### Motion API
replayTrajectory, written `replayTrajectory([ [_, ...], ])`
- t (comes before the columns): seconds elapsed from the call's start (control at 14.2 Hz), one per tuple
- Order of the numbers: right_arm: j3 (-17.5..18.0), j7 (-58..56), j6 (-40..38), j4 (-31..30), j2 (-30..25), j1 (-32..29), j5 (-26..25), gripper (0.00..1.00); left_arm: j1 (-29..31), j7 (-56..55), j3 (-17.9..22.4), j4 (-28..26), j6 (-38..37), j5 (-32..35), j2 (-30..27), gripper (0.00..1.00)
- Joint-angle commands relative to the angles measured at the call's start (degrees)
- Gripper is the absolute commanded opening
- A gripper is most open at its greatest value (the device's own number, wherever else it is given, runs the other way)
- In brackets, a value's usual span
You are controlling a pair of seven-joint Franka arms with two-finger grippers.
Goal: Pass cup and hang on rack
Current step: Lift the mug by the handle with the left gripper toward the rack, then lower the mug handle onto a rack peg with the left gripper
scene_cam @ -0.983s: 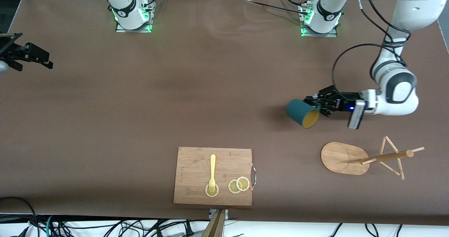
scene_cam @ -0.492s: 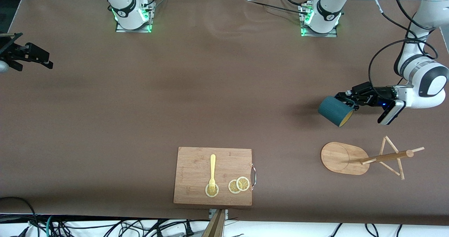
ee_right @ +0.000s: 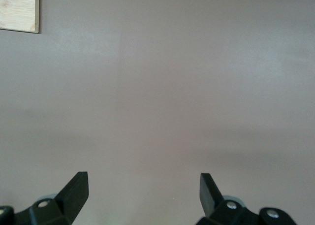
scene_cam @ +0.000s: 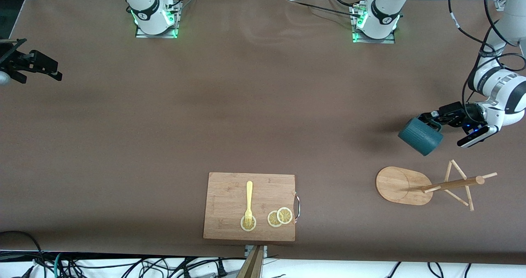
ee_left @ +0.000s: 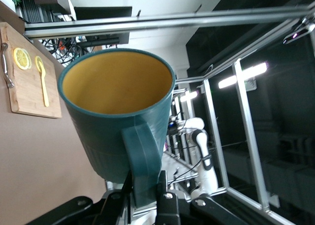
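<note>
Cup (scene_cam: pixel 420 136), gripped by its handle, lies sideways above the table (scene_cam: pixel 246 105).

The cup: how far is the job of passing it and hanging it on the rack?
Done: the cup is with the left pincer, shut on its handle, in the air over bare table near the rack. The right pincer waits open at its end of the table. In hand: carrying the cup to the rack. Left: hanging it; every peg is bare.

Even overhead light falls on the brown table (scene_cam: pixel 246 105), sharp throughout. The cup (scene_cam: pixel 420 136) throws a soft shadow. Ceiling strip lights (ee_left: pixel 243 75) glare.
</note>
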Motion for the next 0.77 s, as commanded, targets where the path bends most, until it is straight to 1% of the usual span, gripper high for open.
replayTrajectory([
  [0.0,0.0,0.3,-0.9,1.1,0.3,0.2,0.8,1.00,2.1,-3.3,-0.6,3.8,-3.1,-1.8,2.9,0.00],
  [0.56,0.0,0.3,-0.9,1.1,0.3,0.2,0.8,1.00,3.1,-5.9,-0.6,4.0,-5.3,-9.3,7.0,0.00],
  [0.7,0.0,0.3,-0.9,1.1,0.3,0.2,0.8,1.00,3.2,-6.9,-0.6,5.1,-5.8,-10.7,8.2,0.00],
])
